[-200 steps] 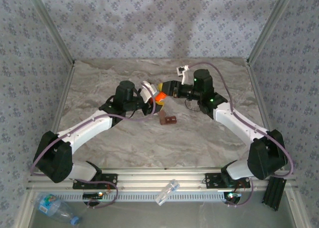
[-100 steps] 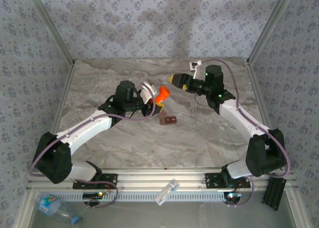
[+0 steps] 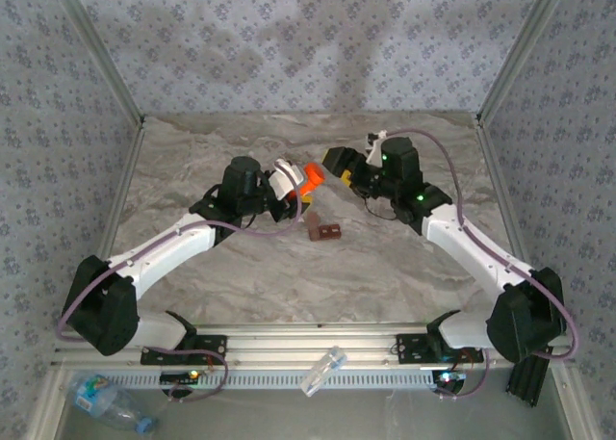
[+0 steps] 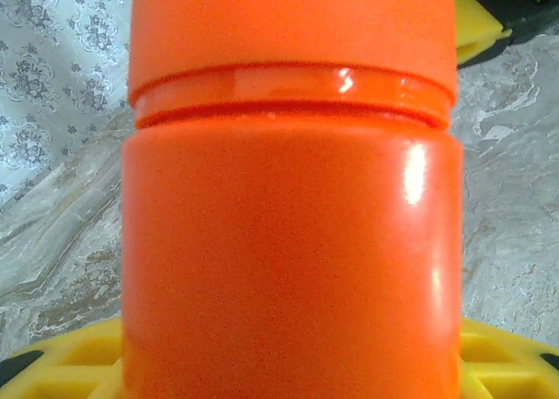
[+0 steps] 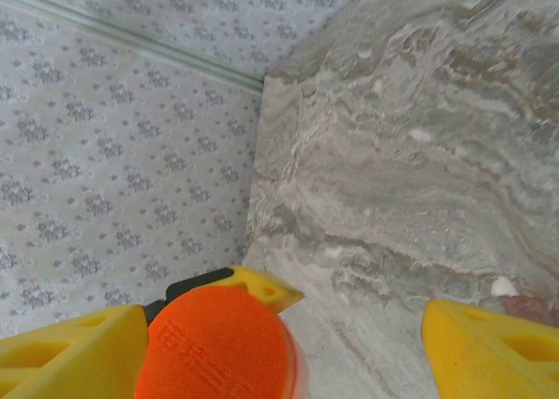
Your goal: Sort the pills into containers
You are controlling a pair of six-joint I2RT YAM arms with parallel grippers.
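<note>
The container, a small orange-red pill bottle (image 3: 309, 176) with its cap on, is held above the table. My left gripper (image 3: 294, 182) is shut on its body. In the left wrist view the bottle (image 4: 288, 242) stands upright between my yellow fingers (image 4: 52, 368). My right gripper (image 3: 337, 164) is open just to the right of the cap. In the right wrist view the cap (image 5: 214, 347) sits by my left finger (image 5: 70, 355), with a wide gap to the other finger, so the right gripper (image 5: 284, 351) holds nothing. The pills are hidden.
A small brown block (image 3: 323, 232) lies on the marble table (image 3: 289, 276) below the two grippers. A white speck (image 5: 502, 285) lies on the table beside it. A clear water bottle (image 3: 106, 399) and a clear plastic piece (image 3: 324, 371) lie in front of the rail.
My right gripper opened, let go of the bottle's cap and drew back to the right, then came close again. The left gripper kept the bottle and turned it slightly.
</note>
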